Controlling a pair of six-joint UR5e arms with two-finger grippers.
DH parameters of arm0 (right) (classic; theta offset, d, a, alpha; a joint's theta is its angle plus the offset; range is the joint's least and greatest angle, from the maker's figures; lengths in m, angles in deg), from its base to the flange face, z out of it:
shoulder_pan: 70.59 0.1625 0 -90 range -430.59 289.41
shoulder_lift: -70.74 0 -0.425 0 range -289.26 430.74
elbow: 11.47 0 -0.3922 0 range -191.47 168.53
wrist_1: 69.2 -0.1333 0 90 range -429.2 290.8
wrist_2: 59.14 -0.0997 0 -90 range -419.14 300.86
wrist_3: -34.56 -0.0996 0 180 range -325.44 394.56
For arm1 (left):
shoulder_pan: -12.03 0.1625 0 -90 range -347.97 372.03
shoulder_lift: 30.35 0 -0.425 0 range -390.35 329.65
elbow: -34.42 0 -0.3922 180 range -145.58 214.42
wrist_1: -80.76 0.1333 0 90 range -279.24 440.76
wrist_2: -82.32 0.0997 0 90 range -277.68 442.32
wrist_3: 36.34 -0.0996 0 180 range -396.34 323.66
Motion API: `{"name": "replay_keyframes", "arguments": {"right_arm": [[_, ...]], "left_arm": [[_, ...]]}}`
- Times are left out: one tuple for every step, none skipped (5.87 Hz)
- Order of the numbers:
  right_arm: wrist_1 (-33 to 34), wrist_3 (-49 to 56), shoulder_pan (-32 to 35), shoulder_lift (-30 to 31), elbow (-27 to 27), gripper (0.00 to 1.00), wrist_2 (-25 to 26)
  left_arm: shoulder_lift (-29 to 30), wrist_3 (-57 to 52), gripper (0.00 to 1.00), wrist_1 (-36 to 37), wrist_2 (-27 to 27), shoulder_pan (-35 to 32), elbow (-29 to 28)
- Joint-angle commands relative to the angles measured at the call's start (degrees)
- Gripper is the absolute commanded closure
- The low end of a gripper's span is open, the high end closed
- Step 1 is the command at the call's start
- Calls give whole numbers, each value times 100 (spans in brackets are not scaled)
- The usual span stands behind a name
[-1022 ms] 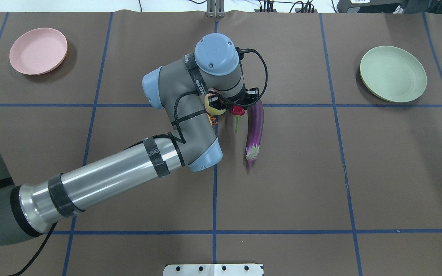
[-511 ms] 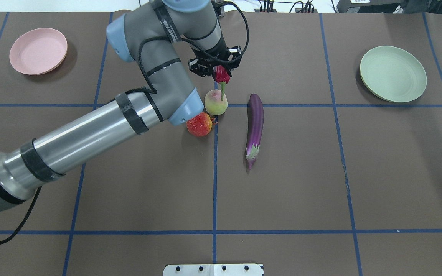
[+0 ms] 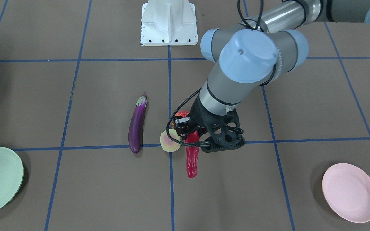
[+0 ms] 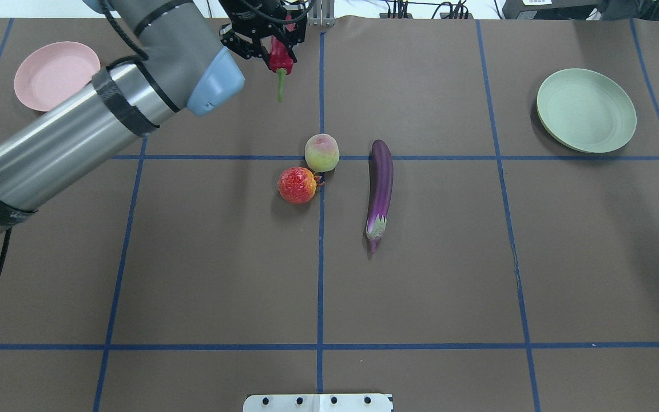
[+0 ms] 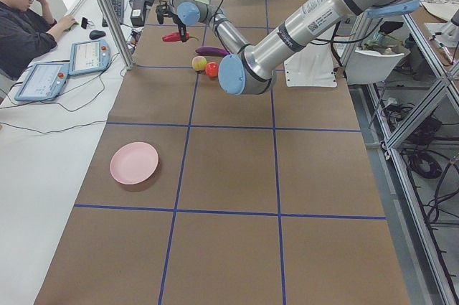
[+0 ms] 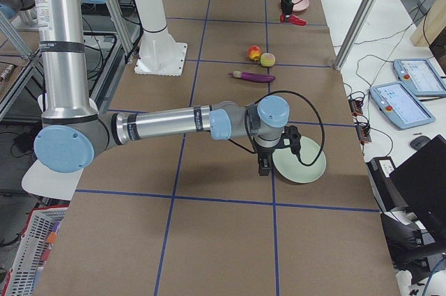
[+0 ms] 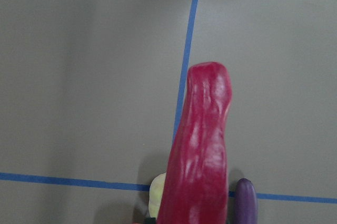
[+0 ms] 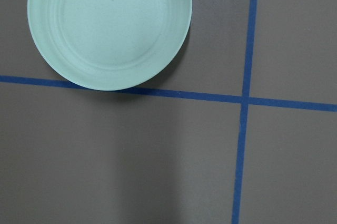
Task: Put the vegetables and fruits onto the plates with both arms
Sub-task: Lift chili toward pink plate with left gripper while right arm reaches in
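We see the brown paper-covered table [image 4: 478,274], gridded with blue tape [image 4: 320,274]. In the overhead view the grey-silver tubular left arm [image 4: 78,137] reaches toward 12 o'clock. The matching right arm [image 6: 167,123] stretches low. Its black right gripper [image 6: 265,165] hangs just beside the round pale mint green plastic plate [image 4: 586,110] at 2 o'clock; we cannot tell how its fingers stand. The round pale pink plastic plate [image 4: 56,75] sits at 10 o'clock. Near centre lies the long glossy purple eggplant [image 4: 380,186], cap toward 6 o'clock. At its 9 o'clock sits the round pale yellow-green fruit [image 4: 322,152], the round red orange-mottled fruit [image 4: 297,185] touching it at 8 o'clock. The black left gripper [image 4: 275,39] pinches the dark red chili pepper [image 4: 281,60], lifted clear of the table at the fruits' 11 o'clock.
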Motion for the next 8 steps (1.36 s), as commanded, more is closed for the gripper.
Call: {"name": "replay_keyframes", "arguments": {"right_arm": [[-2, -1159, -466, -662, -134, 0, -134], [7, -1959, -825, -1005, -318, 0, -135], [24, -2776, -1229, -1522, -450, 0, -117], [77, -3629, -1607, -2014, -460, 0, -91], [86, -4290, -1985, -2445, -408, 0, 14], [95, -4844, -2267, -2763, -425, 0, 276], [165, -5189, -2688, -3045, -425, 0, 644], [722, -5341, -3136, -3578, -399, 0, 1091]], "left_arm": [[-1075, -1154, 100, 657, -78, -404, 1020], [-1352, -1525, 100, 667, -60, -555, 1024], [-1615, -1929, 100, 641, -60, -730, 1007], [-1809, -2377, 100, 649, -60, -897, 928], [-1864, -2703, 100, 614, -51, -1064, 692], [-1882, -3020, 100, 597, -34, -1179, 464], [-1873, -3232, 100, 596, -34, -1293, 270], [-1873, -3390, 100, 588, -25, -1408, 85]]}}
